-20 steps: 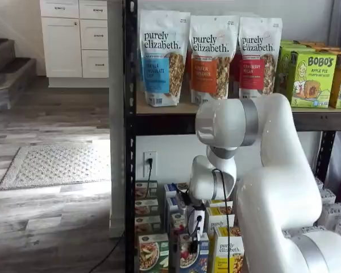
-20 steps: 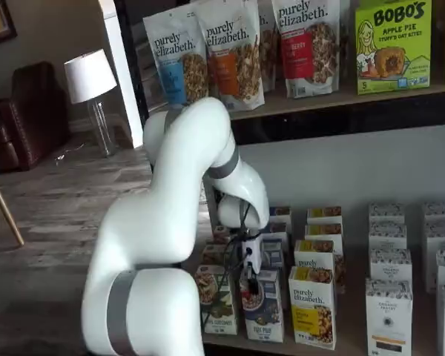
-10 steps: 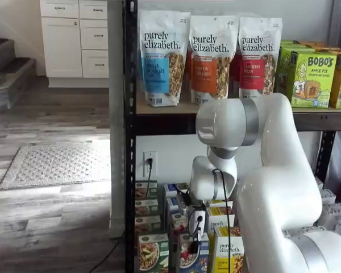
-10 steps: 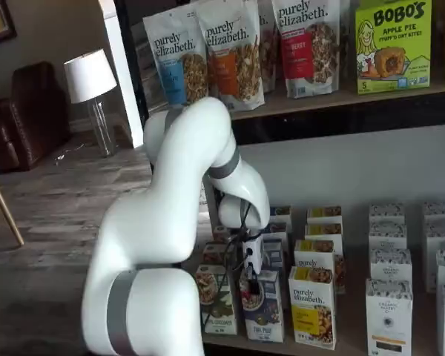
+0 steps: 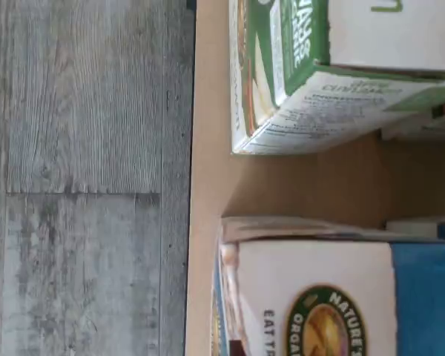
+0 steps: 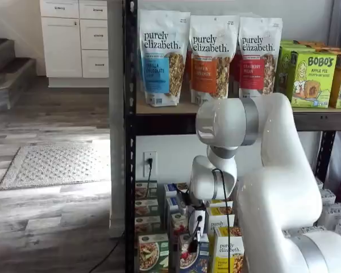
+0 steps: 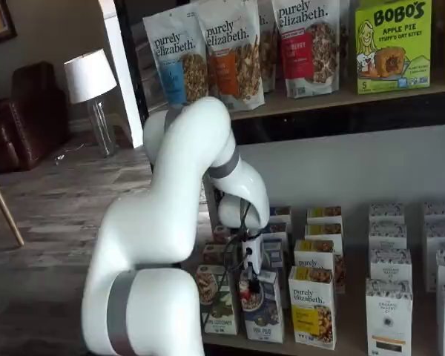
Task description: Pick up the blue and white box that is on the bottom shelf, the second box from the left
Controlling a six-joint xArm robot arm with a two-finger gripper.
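The blue and white box stands upright at the front of the bottom shelf, between a green carton and a yellow carton. My gripper hangs straight down onto the box's top edge, its black fingers shut on it. In a shelf view the gripper meets the box at the same place. The wrist view shows the box's white and blue top close up, the green carton beside it, and the tan shelf board.
More small cartons stand in rows behind and to the right. Granola bags and green Bobo's boxes fill the upper shelf. A black rack post stands at the left. The white arm hides part of the shelf.
The fingers have closed on the blue and white box's top. The arm has hardly moved.
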